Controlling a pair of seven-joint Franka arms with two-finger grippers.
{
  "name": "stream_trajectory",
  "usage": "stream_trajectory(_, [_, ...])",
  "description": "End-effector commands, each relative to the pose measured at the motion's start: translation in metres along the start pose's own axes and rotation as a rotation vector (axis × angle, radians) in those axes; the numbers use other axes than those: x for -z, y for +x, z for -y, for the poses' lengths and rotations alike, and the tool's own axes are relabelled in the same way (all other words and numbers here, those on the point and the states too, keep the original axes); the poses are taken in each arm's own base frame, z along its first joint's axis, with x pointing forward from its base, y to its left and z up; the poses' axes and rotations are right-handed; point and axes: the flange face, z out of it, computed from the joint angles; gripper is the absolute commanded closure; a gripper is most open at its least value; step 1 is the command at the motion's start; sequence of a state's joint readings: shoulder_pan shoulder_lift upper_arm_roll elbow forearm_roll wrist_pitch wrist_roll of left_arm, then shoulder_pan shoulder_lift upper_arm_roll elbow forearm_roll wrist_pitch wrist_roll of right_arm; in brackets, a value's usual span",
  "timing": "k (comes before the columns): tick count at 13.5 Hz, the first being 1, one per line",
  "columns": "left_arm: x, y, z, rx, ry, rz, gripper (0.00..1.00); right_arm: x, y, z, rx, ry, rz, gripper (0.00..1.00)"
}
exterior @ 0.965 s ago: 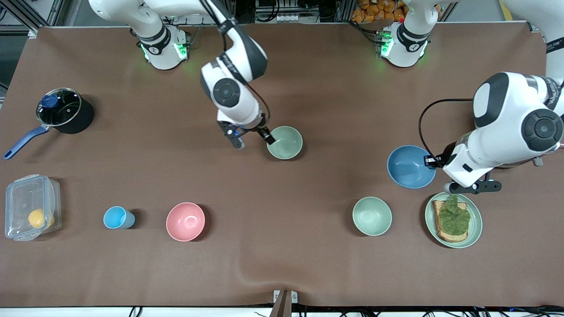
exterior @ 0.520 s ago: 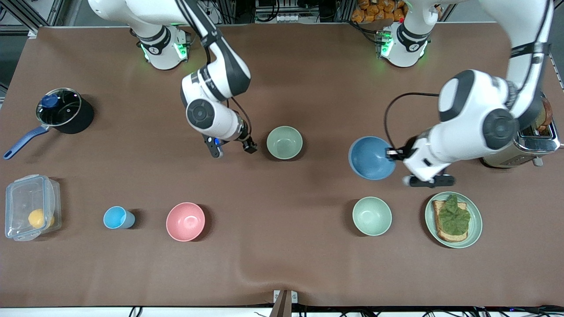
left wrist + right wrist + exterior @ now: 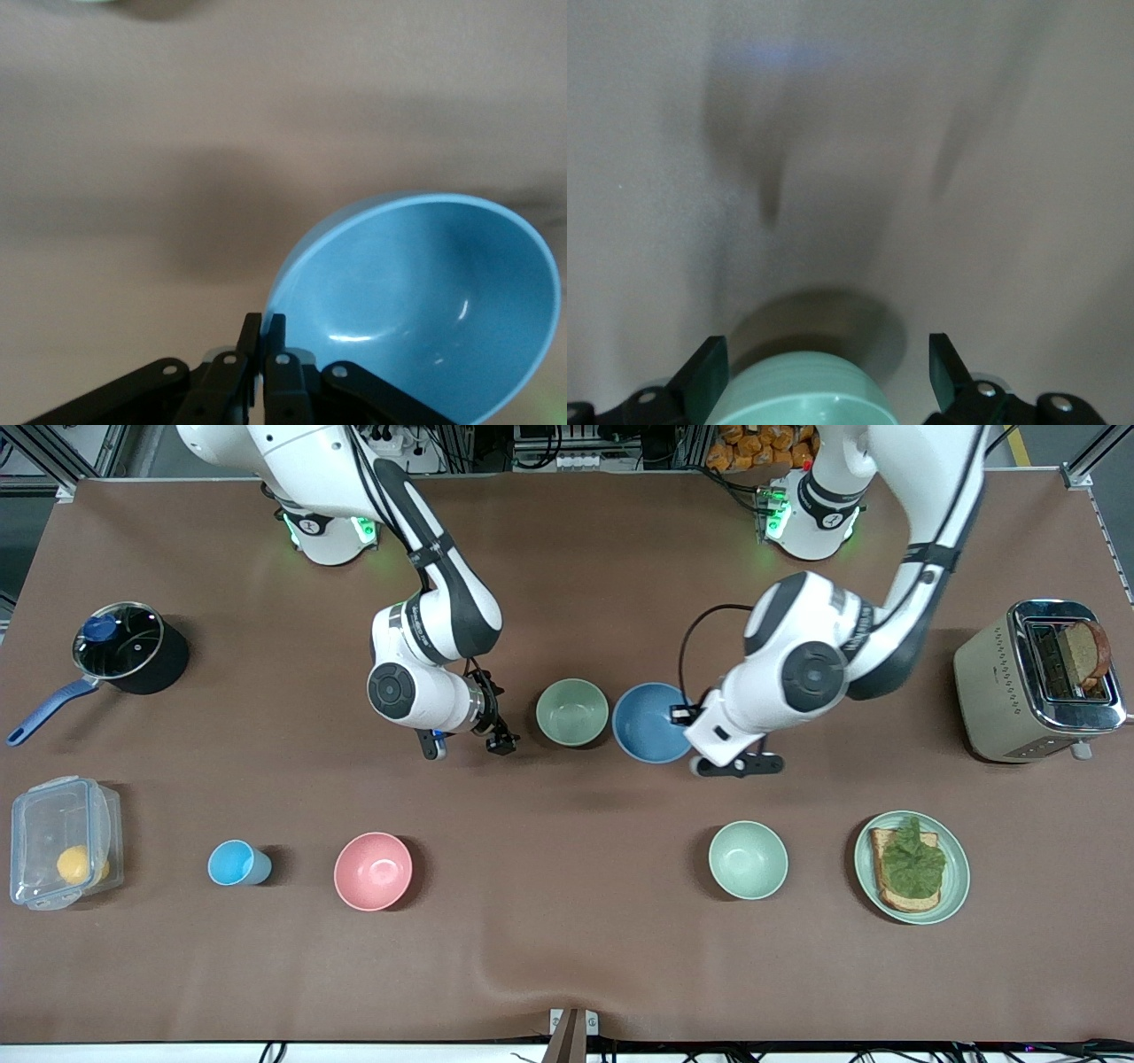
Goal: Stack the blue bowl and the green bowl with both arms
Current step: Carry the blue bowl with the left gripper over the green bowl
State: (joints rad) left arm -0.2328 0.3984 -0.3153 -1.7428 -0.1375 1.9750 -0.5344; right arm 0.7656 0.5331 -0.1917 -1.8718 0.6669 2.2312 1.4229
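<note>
The sage green bowl (image 3: 572, 711) stands upright on the table near its middle. My left gripper (image 3: 684, 716) is shut on the rim of the blue bowl (image 3: 649, 723) and holds it tilted, right beside the green bowl on the side toward the left arm's end. The left wrist view shows my left gripper (image 3: 264, 326) pinched on the blue bowl's rim (image 3: 425, 301). My right gripper (image 3: 467, 744) is open and empty beside the green bowl, toward the right arm's end, apart from it. A green bowl (image 3: 802, 394) shows at the edge of the right wrist view.
A paler mint bowl (image 3: 748, 859) and a plate with toast (image 3: 912, 866) lie nearer the front camera. A toaster (image 3: 1036, 682) stands at the left arm's end. A pink bowl (image 3: 373, 871), a light-blue cup (image 3: 235, 863), a plastic box (image 3: 62, 841) and a pot (image 3: 124, 646) lie toward the right arm's end.
My left gripper has carried the blue bowl from near the toaster to beside the green bowl. My right gripper has drawn away from the green bowl's rim.
</note>
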Motion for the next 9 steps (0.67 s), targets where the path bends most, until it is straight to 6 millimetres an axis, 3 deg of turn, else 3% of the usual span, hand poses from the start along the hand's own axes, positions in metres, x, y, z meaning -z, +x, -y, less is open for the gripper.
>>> stream_trajectory(1, [-0.005, -0.019, -0.025, 0.036, 0.000, -0.019, 1.00, -0.013, 0.001, 0.003, -0.004, 0.022, 0.012, 0.00])
stream_trajectory(9, [-0.062, -0.050, -0.070, 0.088, -0.004, -0.034, 1.00, -0.034, -0.007, 0.000, -0.012, 0.072, 0.001, 0.00])
